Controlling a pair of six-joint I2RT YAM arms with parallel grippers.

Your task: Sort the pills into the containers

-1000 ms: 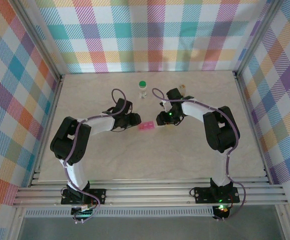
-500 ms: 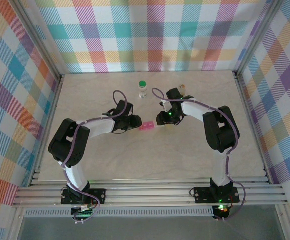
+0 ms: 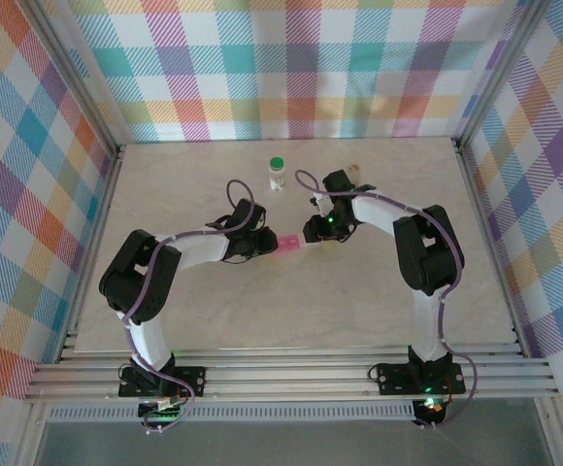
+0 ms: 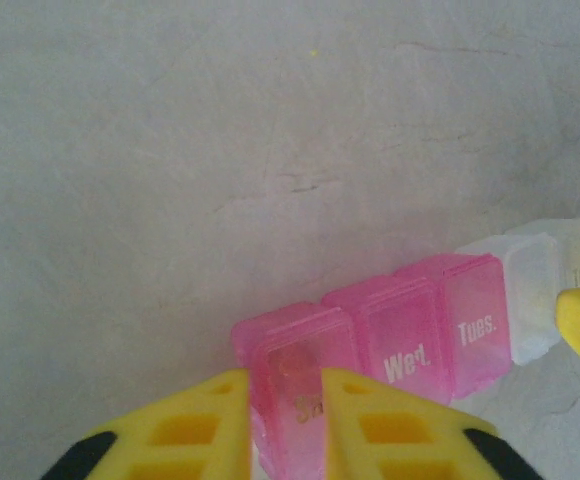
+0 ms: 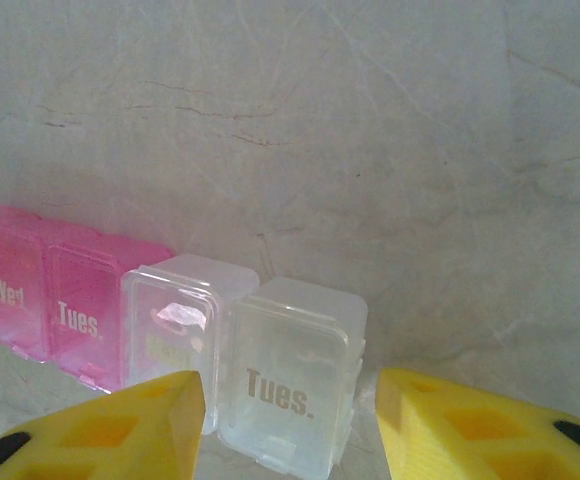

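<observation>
The pill-box strip (image 3: 288, 245) lies flat on the table (image 3: 359, 311), slightly far of its centre, directly between the two grippers. Its long axis runs left to right.

Left gripper (image 4: 282, 425): the yellow fingers (image 4: 195, 430) are pressed onto the left end compartment (image 4: 295, 350) of the strip, one on each side, pinching it. This compartment is pink; its lettering is partly hidden by the fingers and cannot be read. The next two compartments to the right are pink and marked "Wed." (image 4: 406, 340) and "Tues." (image 4: 475, 320). Beyond them the strip continues in clear plastic.

Right gripper (image 5: 288, 425): the fingers are spread and stand on either side of the clear compartment marked "Tues." (image 5: 295, 375) at the right end of the strip. A visible gap separates the right-hand finger (image 5: 480, 430) from that compartment. Whether the other finger touches the adjacent clear compartment cannot be determined.

A green-capped bottle (image 3: 277, 173) stands upright on the far part of the table, well apart from the strip. A second small bottle (image 3: 357, 172) stands to its right, just beside the right arm.
</observation>
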